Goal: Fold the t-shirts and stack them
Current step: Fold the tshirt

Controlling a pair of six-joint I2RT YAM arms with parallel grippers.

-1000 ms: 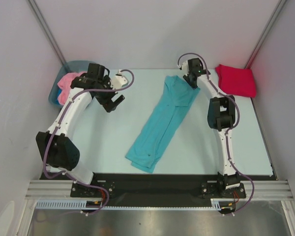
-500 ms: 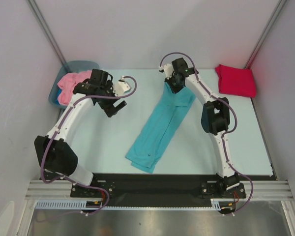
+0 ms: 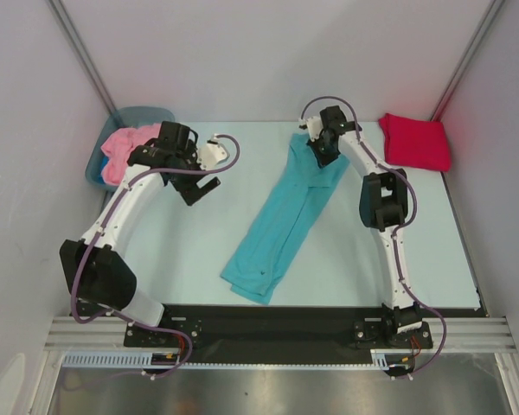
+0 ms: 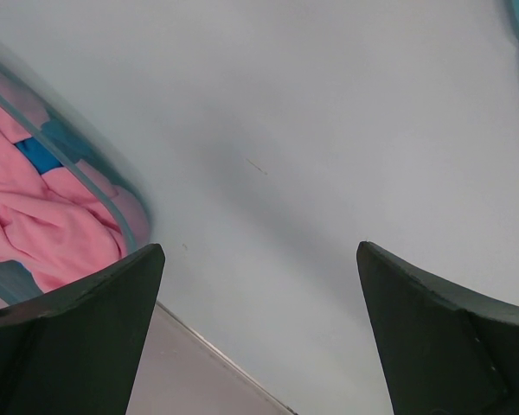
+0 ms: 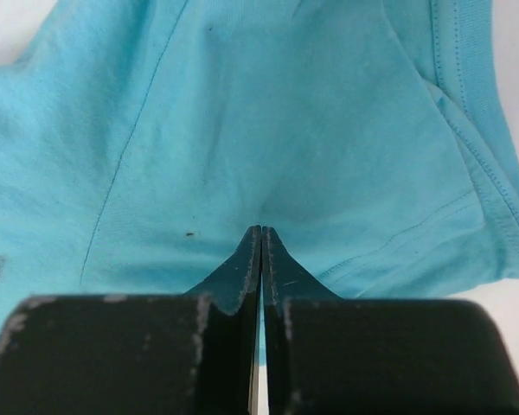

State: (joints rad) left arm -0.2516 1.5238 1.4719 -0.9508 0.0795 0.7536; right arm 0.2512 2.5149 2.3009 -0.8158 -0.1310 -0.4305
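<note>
The turquoise t-shirt [image 3: 277,225] lies folded into a long narrow strip, running diagonally across the middle of the table. My right gripper [image 3: 323,149] is down on its far end. In the right wrist view the jaws [image 5: 261,229] are shut, pinching a small pucker of the turquoise cloth [image 5: 242,130]. The crimson red t-shirt [image 3: 415,141] sits folded at the far right corner. The pink t-shirt [image 3: 121,147] is bunched in the tub at the far left, also seen as pink cloth [image 4: 43,216] in the left wrist view. My left gripper [image 3: 203,186] hangs open and empty [image 4: 259,246] over bare table beside the tub.
The grey-blue plastic tub [image 3: 147,114] stands in the far left corner; its rim [image 4: 112,212] shows at the left of the left wrist view. Grey walls close in the table on three sides. The black strip with both arm bases runs along the near edge.
My right gripper has shut and shifted left, then partly back right, over the far end of the turquoise t-shirt. My left gripper barely moved and stayed open.
</note>
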